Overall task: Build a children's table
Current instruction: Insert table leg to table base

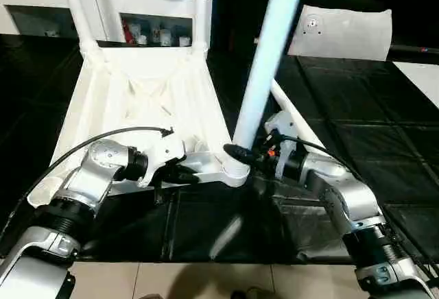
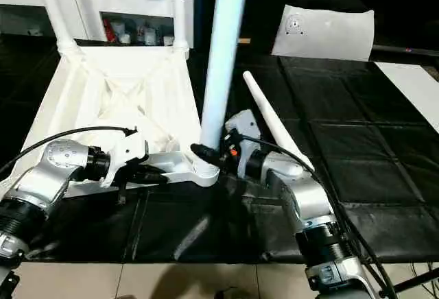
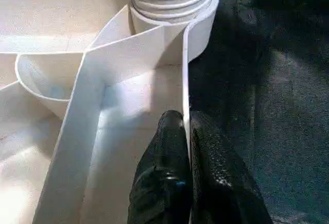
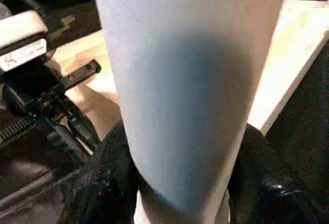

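White upturned children's table (image 1: 130,93): left pincer (image 3: 186,131) pinched onto its near rim, right pincer (image 4: 180,172) clasping upright leg (image 1: 264,73) in the near corner socket (image 1: 236,170).

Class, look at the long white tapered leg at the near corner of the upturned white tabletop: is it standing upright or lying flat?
Upright: the long white tapered leg rises from the round corner socket, with the right pincer closed around its base.
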Tool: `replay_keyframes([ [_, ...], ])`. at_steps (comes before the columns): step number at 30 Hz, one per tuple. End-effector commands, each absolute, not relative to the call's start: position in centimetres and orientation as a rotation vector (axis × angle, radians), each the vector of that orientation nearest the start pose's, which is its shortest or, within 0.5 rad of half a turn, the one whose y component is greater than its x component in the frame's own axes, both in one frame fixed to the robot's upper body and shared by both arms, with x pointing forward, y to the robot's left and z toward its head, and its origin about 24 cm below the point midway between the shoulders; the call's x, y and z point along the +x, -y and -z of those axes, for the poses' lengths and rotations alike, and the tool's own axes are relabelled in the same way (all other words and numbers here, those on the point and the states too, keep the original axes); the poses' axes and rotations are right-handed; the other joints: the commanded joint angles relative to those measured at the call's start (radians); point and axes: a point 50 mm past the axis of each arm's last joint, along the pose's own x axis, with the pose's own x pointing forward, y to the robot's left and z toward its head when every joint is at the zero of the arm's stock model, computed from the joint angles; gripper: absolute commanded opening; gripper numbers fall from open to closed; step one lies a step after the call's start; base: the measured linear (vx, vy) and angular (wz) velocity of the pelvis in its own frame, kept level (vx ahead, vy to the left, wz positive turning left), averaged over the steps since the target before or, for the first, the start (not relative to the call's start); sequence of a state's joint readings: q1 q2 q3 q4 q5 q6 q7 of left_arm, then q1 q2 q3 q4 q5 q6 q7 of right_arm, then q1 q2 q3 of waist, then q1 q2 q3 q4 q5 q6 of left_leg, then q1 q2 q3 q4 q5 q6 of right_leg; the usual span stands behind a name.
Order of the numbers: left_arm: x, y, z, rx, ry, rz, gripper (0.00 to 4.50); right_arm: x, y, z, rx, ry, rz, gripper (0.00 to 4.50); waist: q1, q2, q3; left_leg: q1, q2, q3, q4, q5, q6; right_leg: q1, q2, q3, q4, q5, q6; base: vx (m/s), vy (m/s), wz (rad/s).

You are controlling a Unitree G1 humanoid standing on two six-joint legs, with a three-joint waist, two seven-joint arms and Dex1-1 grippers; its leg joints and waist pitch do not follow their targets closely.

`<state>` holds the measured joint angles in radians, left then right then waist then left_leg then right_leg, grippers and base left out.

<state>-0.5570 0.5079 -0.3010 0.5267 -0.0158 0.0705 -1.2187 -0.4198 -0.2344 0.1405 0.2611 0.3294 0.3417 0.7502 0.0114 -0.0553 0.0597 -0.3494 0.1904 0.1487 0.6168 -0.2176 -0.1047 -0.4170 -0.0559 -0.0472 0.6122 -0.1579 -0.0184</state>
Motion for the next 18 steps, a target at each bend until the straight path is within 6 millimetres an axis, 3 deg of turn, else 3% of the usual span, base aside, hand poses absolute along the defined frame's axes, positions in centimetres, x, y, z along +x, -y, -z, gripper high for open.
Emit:
replay_keyframes([
  [1, 31.3, -16.0, -7.4, 0.456, -0.364, 1.331, 0.00, 30.5, 13.6, -4.5, 0.169, -0.320, -0.807, 1.91, 0.004, 0.019, -0.063, -0.006, 0.029, 0.001, -0.087, -0.210, 0.013, 0.054, -0.071, 0.044, -0.085, -0.389, -0.163, 0.000, 0.000, 0.00],
  [3, 31.3, -16.1, -7.4, 0.453, -0.363, 1.325, 0.00, 30.2, 14.0, -4.1, 0.190, -0.320, -0.784, 1.90, 0.005, 0.020, -0.063, -0.008, 0.028, 0.001, -0.087, -0.206, 0.012, 0.056, -0.070, 0.043, -0.082, -0.380, -0.165, 0.000, 0.000, 0.00],
  [7, 31.3, -16.4, -7.5, 0.445, -0.363, 1.312, 0.00, 29.2, 14.6, -3.2, 0.231, -0.310, -0.746, 1.90, 0.009, 0.036, -0.065, -0.006, 0.029, 0.001, -0.088, -0.209, 0.011, 0.057, -0.070, 0.043, -0.081, -0.340, -0.182, 0.000, 0.000, 0.00],
  [8, 31.3, -16.4, -7.5, 0.445, -0.363, 1.312, 0.00, 29.2, 14.6, -3.2, 0.231, -0.310, -0.746, 1.89, 0.010, 0.032, -0.066, -0.006, 0.029, 0.001, -0.088, -0.206, 0.012, 0.058, -0.069, 0.043, -0.081, -0.334, -0.183, 0.000, 0.000, 0.00],
  [10, 31.4, -16.4, -7.5, 0.443, -0.361, 1.304, 0.00, 28.6, 14.7, -2.8, 0.231, -0.310, -0.747, 1.89, 0.015, 0.037, -0.067, -0.006, 0.028, 0.004, -0.087, -0.186, 0.017, 0.060, -0.068, 0.044, -0.080, -0.304, -0.190, 0.000, 0.000, 0.00],
  [17, 31.7, -16.5, -7.4, 0.445, -0.359, 1.278, 0.00, 26.7, 14.8, -1.4, 0.066, -0.330, -0.767, 1.89, 0.021, 0.043, -0.066, -0.004, 0.027, 0.004, -0.090, -0.200, 0.016, 0.061, -0.067, 0.043, -0.084, -0.334, -0.177, 0.000, 0.000, 0.00],
  [18, 31.6, -16.5, -7.4, 0.446, -0.360, 1.279, 0.00, 26.4, 14.7, -1.3, -0.024, -0.332, -0.796, 1.89, 0.020, 0.042, -0.065, -0.005, 0.027, 0.004, -0.091, -0.201, 0.015, 0.060, -0.068, 0.042, -0.085, -0.339, -0.174, 0.000, 0.000, 0.00],
])
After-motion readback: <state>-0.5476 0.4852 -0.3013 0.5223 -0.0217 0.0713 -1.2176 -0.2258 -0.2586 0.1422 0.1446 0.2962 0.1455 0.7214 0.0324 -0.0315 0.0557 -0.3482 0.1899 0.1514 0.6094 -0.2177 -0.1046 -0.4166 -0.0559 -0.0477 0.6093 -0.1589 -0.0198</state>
